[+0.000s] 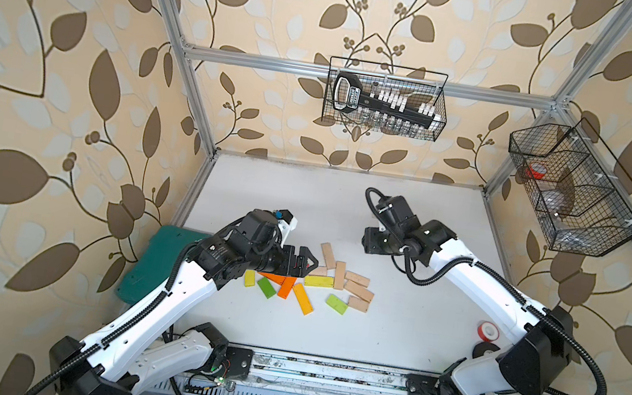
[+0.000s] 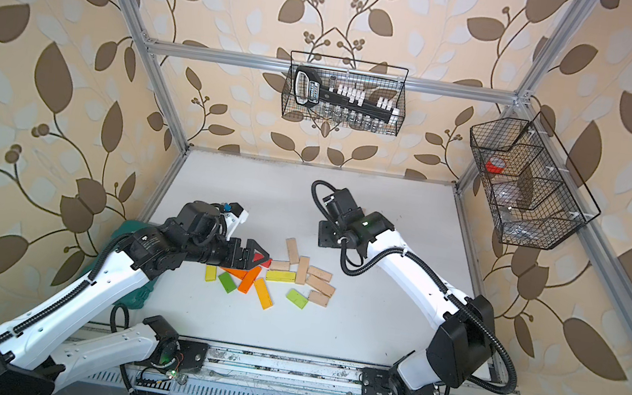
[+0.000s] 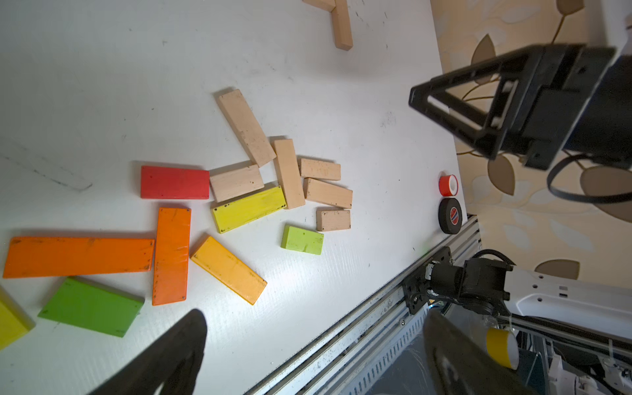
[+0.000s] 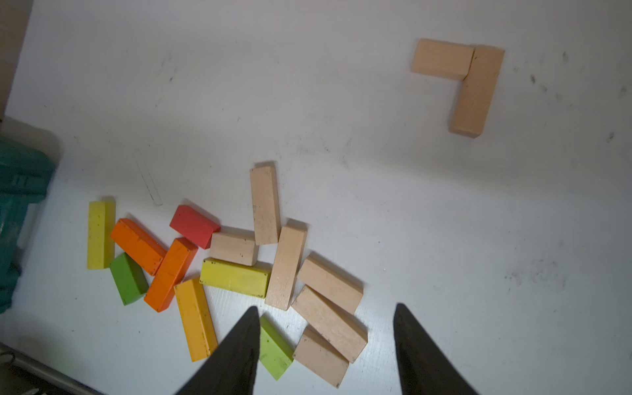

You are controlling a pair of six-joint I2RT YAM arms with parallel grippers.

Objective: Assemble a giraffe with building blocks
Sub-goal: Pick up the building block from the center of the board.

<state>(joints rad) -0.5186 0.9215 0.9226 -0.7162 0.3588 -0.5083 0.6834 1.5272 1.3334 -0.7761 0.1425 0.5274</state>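
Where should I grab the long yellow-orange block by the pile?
From above, at mid-length, across its narrow width. The yellow-orange block lies flat with both long sides clear; only one end nears an orange block.

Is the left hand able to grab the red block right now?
Probably yes. The left hand is open, empty and still well above the red block. Nothing lies on top of it and its long sides look free; only a plain block sits against one end.
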